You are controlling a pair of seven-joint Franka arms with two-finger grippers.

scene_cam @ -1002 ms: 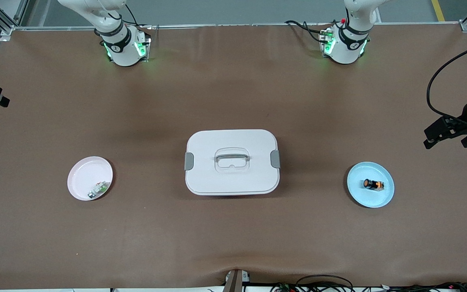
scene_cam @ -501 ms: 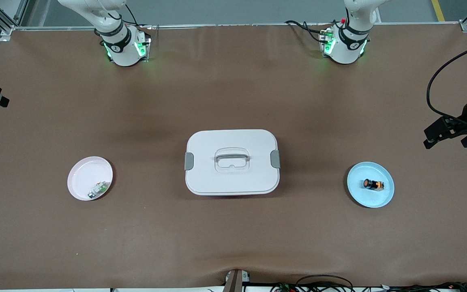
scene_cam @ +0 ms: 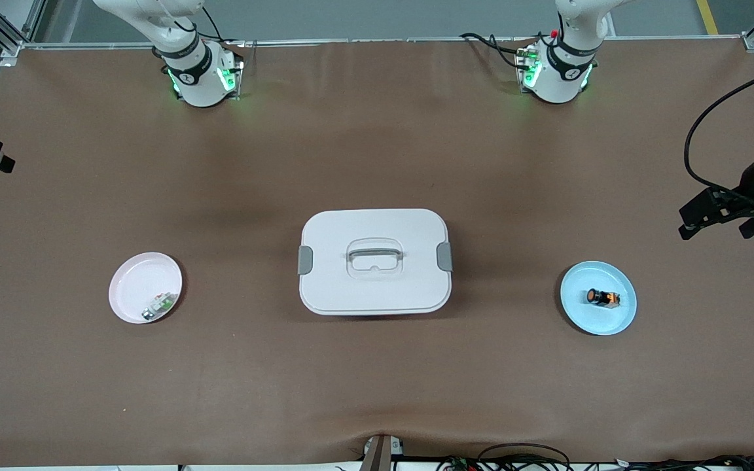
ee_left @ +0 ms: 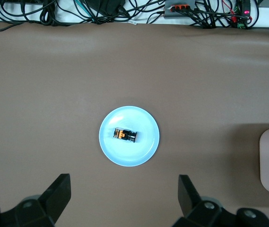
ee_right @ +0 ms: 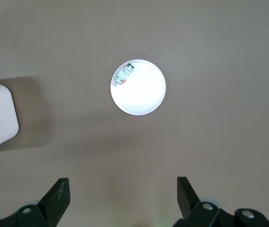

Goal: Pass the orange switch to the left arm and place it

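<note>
So nothing's really happening yet: the orange switch is sitting untouched on the blue plate toward the left arm's end of the worktop, both the left pincer and right pincer are hanging wide open, and the box is sitting mid-worktop.

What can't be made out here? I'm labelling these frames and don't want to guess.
- Right gripper: the front view's edge cuts it off; only its wrist view shows the open fingers.
- Left gripper: the front view's edge crops the arm.
- Box: the lid hides any contents; each wrist view crops it to one end.
- Orange switch: too small for markings.
- Green-and-white part: too small to identify.
</note>
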